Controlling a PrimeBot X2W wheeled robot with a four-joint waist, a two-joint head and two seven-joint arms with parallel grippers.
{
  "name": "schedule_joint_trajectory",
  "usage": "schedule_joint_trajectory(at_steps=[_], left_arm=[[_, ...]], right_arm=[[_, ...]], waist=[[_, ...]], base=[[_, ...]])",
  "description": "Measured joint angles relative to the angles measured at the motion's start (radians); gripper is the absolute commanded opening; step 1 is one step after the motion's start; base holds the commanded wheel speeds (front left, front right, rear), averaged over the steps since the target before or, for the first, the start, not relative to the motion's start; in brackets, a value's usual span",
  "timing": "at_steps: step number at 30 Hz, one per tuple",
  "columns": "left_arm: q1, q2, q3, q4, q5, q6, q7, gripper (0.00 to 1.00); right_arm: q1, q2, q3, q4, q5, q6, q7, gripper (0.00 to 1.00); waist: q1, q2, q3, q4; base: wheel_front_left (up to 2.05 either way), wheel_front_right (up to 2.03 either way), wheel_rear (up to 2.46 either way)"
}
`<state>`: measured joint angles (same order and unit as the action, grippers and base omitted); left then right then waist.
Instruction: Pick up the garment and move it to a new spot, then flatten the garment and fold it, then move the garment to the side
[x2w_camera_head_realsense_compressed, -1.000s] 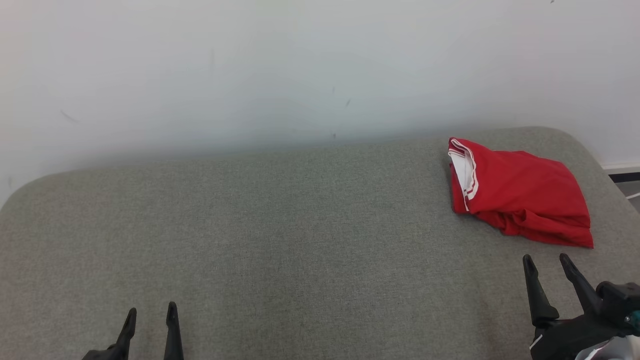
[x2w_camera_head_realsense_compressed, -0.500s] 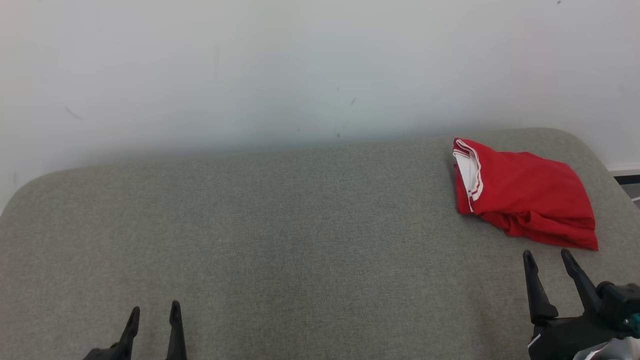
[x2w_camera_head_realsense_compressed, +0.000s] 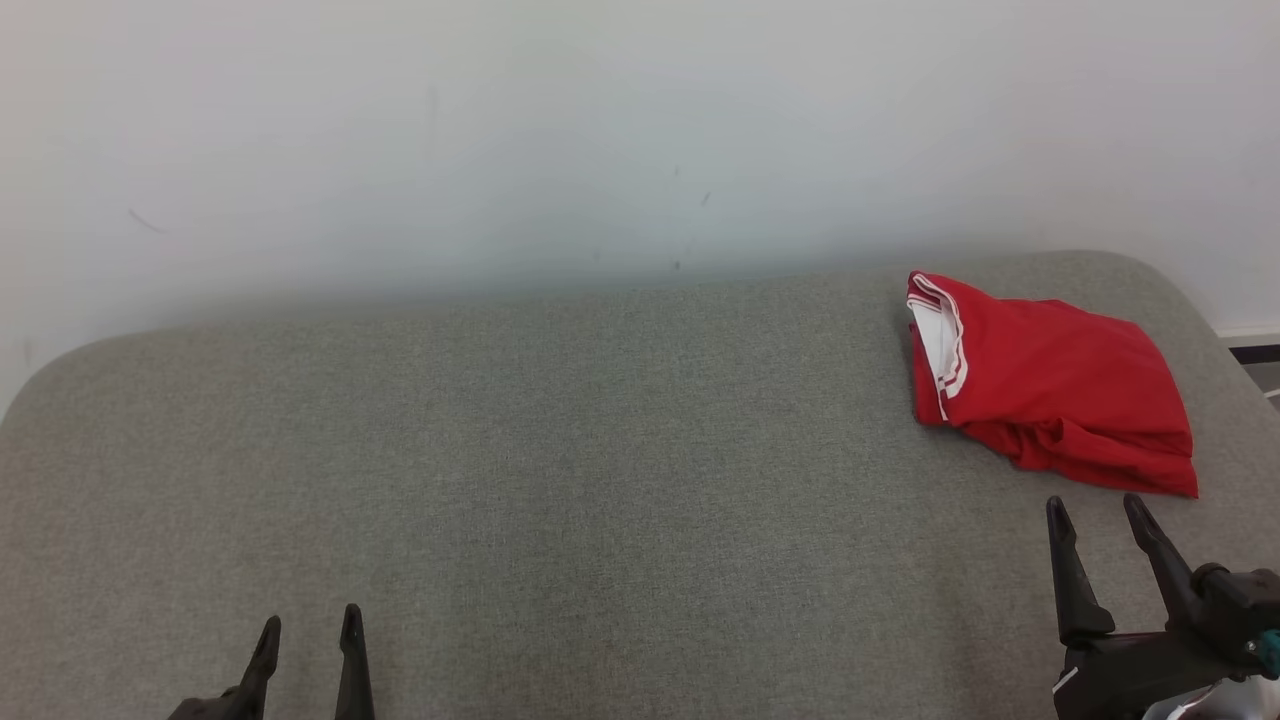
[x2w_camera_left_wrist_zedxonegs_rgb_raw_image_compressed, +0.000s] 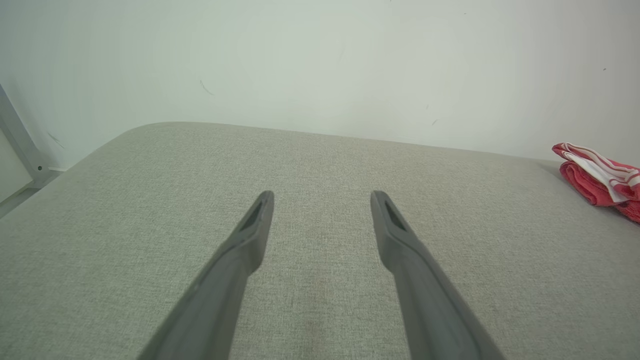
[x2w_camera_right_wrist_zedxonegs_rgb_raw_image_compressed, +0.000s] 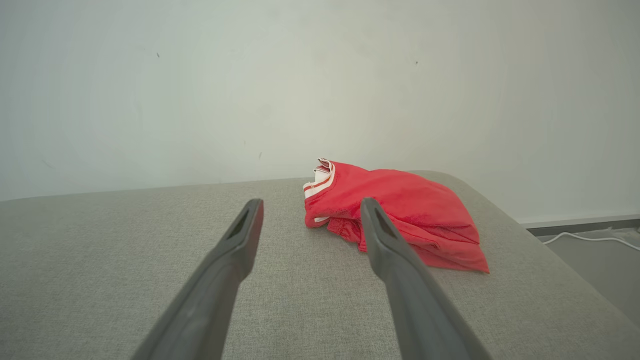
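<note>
Both are seen spread wide and empty in head view: left gripper (x2w_camera_head_realsense_compressed: 309, 617) low left, right gripper (x2w_camera_head_realsense_compressed: 1092, 503) low right; red garment (x2w_camera_head_realsense_compressed: 1050, 385) is bunched at the grey cushion's (x2w_camera_head_realsense_compressed: 600, 450) far right | left wrist: garment is glimpsed at the right edge | right wrist: garment is seen just beyond the parted fingers (x2w_camera_right_wrist_zedxonegs_rgb_raw_image_compressed: 400, 270), untouched

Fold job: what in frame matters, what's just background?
Job:
- red garment, lying at the far right
- right gripper, open, just short of it
- left gripper, open
- grey padded surface

Background:
- white wall
- white cable on the floor
- grey metal strut
</note>
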<state>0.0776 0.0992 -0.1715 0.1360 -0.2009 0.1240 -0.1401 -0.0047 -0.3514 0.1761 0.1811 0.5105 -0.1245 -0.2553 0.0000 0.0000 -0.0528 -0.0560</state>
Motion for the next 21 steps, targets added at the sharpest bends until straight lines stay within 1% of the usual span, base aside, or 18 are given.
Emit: schedule_joint_trajectory(at_steps=[3,21], left_arm=[[0.0,-0.001,0.002,-0.005,0.0,0.0,0.002,1.0],[0.0,-0.004,0.011,-0.022,0.0,0.0,0.016,1.0]], right_arm=[[0.001,0.008,-0.006,-0.006,-0.015,0.0,0.0,1.0],[0.0,0.012,-0.016,-0.021,-0.039,0.0,0.0,1.0]], waist=[[0.0,0.0,0.002,0.001],[0.0,0.0001,0.009,0.005]], base=[[0.0,0.0,0.0],[0.0,0.0,0.0]])
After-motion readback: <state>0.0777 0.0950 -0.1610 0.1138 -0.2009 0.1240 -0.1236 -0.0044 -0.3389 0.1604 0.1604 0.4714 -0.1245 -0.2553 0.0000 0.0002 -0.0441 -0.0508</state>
